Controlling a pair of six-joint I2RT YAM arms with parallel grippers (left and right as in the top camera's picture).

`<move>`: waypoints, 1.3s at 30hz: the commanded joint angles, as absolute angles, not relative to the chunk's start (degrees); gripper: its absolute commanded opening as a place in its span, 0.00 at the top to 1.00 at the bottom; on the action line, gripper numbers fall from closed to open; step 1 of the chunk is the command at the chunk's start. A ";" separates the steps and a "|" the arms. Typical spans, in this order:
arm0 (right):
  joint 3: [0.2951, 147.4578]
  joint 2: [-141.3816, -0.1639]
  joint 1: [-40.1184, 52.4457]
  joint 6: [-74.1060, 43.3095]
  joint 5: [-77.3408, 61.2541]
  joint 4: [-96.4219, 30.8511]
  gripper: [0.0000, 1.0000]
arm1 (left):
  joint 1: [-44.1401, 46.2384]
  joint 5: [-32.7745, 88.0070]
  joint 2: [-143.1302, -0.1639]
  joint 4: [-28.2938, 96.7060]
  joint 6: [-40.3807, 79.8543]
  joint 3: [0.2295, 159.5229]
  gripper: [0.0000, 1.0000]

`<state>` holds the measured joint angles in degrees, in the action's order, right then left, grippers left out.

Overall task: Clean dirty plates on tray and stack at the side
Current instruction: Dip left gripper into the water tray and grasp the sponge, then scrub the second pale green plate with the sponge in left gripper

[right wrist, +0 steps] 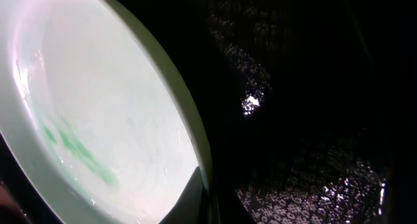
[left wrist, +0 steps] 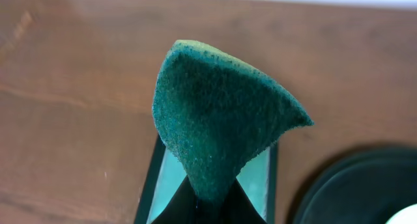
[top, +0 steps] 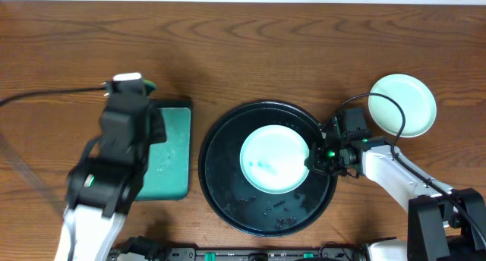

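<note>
A pale mint-green plate point(top: 273, 158) with green smears sits on the black tray point(top: 228, 193). My right gripper point(top: 310, 160) is shut on this plate's right rim; in the right wrist view the plate point(right wrist: 98, 107) fills the left side, smears showing, one finger over the rim point(right wrist: 207, 201). A second pale plate point(top: 406, 103) lies on the table to the right of the tray. My left gripper point(top: 129, 90) is shut on a dark green sponge point(left wrist: 218, 113), held above the teal tray point(top: 173, 158). A third plate is not in view.
The teal rectangular tray point(left wrist: 257, 178) lies left of the black tray point(left wrist: 358, 191) on the wooden table. A black cable point(top: 45, 94) hangs in the air from my left gripper at the far left. Water droplets speckle the black tray point(right wrist: 313, 165).
</note>
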<state>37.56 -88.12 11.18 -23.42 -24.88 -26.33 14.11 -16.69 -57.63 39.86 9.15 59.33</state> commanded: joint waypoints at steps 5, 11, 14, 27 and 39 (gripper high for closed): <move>38.57 -88.40 11.51 -22.61 -26.00 -26.35 0.99 | 12.84 -5.76 -77.43 42.11 15.73 59.57 0.93; 38.57 -88.40 11.51 -22.59 -26.00 -26.37 0.99 | 8.40 5.02 -88.82 46.30 20.18 59.57 0.93; 38.57 -88.40 11.51 -22.22 -26.00 -26.37 0.99 | 6.11 6.37 -90.41 47.55 20.71 59.57 0.93; 38.57 -88.40 11.51 -22.20 -26.00 -26.24 0.99 | 13.98 12.38 -79.00 42.70 20.73 59.90 0.93; 38.57 -88.40 11.51 -22.22 -26.44 -26.41 0.99 | 35.40 12.86 -90.13 31.51 25.89 60.03 0.93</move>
<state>37.56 -88.12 11.18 -23.33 -24.91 -26.33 33.23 12.36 -86.41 32.80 23.83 59.33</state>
